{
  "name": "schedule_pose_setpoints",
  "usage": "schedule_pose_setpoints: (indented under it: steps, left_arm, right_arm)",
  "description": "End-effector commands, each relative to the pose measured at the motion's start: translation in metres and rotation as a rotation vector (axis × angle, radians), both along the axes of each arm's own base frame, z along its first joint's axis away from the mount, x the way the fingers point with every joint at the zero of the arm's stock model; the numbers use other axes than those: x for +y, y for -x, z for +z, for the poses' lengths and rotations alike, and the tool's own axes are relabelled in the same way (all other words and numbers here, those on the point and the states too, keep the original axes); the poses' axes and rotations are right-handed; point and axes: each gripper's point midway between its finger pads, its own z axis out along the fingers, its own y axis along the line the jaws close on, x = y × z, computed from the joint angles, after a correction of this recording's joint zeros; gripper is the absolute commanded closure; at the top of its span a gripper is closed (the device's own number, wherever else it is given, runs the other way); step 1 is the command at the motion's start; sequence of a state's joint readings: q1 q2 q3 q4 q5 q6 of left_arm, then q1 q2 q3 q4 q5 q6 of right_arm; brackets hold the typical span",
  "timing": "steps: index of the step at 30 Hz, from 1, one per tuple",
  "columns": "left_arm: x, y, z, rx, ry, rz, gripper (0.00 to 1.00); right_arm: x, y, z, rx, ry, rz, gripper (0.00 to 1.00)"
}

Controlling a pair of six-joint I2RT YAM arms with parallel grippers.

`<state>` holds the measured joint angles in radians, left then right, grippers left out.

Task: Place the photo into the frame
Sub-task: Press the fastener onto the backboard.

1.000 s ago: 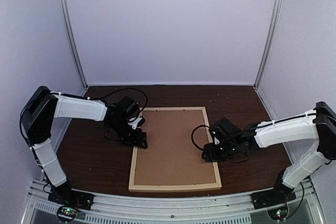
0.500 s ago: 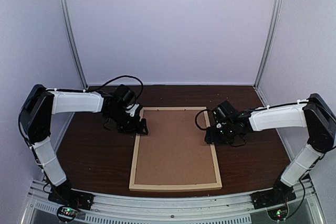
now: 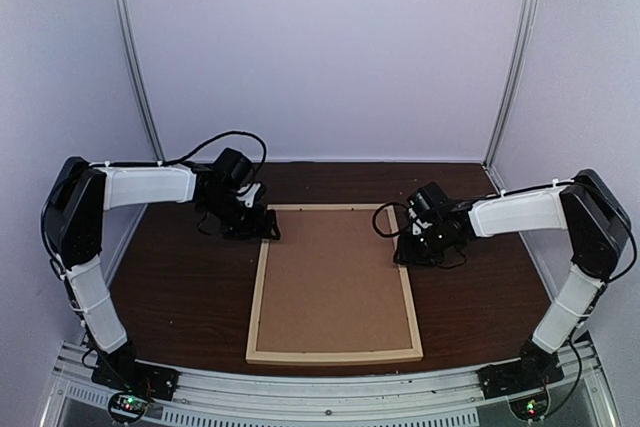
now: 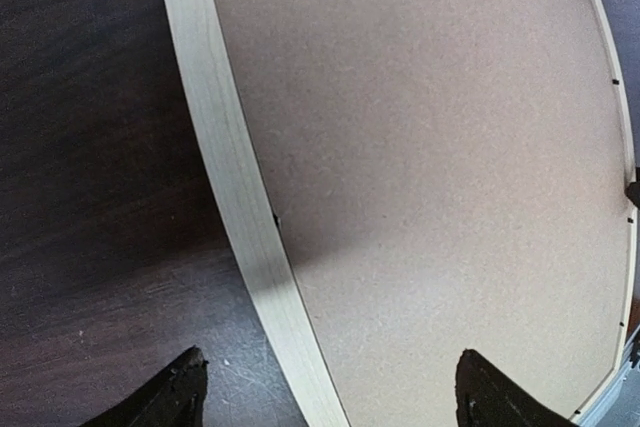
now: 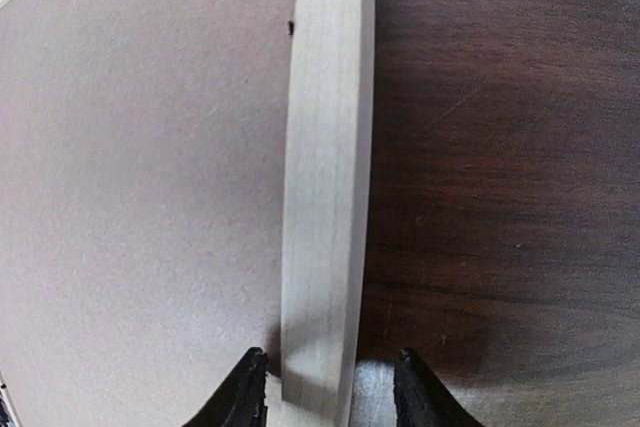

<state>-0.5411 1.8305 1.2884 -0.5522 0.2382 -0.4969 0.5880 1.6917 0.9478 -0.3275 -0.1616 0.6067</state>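
Observation:
The pale wood frame [image 3: 258, 292] lies flat on the dark table with the brown backing board [image 3: 335, 282] filling it. The photo is not in view. My left gripper [image 3: 262, 230] is open at the frame's far left corner. In the left wrist view the left gripper [image 4: 330, 387] has its fingers wide apart, one over the table and one over the board [image 4: 430, 177], with the frame strip [image 4: 235, 177] between them. My right gripper [image 3: 403, 252] is closing on the right strip. In the right wrist view the right gripper [image 5: 325, 387] straddles the strip [image 5: 325, 197] with small gaps on both sides.
The dark brown table [image 3: 180, 287] is enclosed by pale walls with metal corner posts [image 3: 135, 67]. Small black tabs [image 4: 275, 218] sit along the frame's inner edge. A metal rail [image 3: 320, 387] runs along the near edge by the arm bases.
Both grippers have moved away from the arm bases along the frame's side strips. The left has gone from mid strip to the far left corner. The frame has not moved.

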Motion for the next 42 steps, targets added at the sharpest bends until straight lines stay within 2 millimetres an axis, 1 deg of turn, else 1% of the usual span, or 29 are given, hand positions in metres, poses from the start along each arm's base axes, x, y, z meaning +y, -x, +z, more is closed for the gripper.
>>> schedule_pose_setpoints:
  steps: [1,7,14,17,20,28,31,35,39,42]
  left_arm:
    - [0.006,-0.009,-0.007,0.01,-0.025,0.016,0.14]
    - [0.012,-0.014,-0.01,0.029,-0.046,0.039,0.14]
    - [0.011,-0.019,-0.009,0.034,-0.052,0.043,0.14]
    - [0.015,-0.024,-0.012,0.038,-0.084,0.051,0.18]
    - [0.021,-0.028,-0.016,0.05,-0.129,0.056,0.2]
    - [0.036,-0.042,-0.017,0.051,-0.236,0.086,0.21]
    - [0.04,-0.046,-0.02,0.06,-0.252,0.089,0.2]
    - [0.044,-0.049,-0.024,0.08,-0.285,0.077,0.15]
    - [0.043,-0.051,-0.026,0.081,-0.285,0.071,0.1]
    - [0.045,-0.05,-0.03,0.092,-0.303,0.073,0.08]
  right_arm:
    - [0.001,-0.009,-0.001,0.008,-0.023,0.017,0.59]
    - [0.0,-0.01,-0.004,0.023,-0.024,0.027,0.68]
    - [-0.003,-0.006,-0.01,0.04,-0.009,0.035,0.78]
    - [-0.005,-0.005,-0.01,0.042,0.0,0.038,0.83]
    - [-0.005,-0.006,-0.008,0.038,0.002,0.039,0.85]
    - [-0.004,-0.006,-0.01,0.051,0.0,0.039,0.87]
    - [-0.002,-0.007,-0.01,0.055,-0.005,0.044,0.87]
    - [-0.001,-0.009,-0.009,0.052,-0.008,0.049,0.87]
    - [0.0,-0.011,-0.008,0.05,-0.006,0.055,0.87]
    - [0.001,-0.011,-0.009,0.053,-0.007,0.057,0.87]
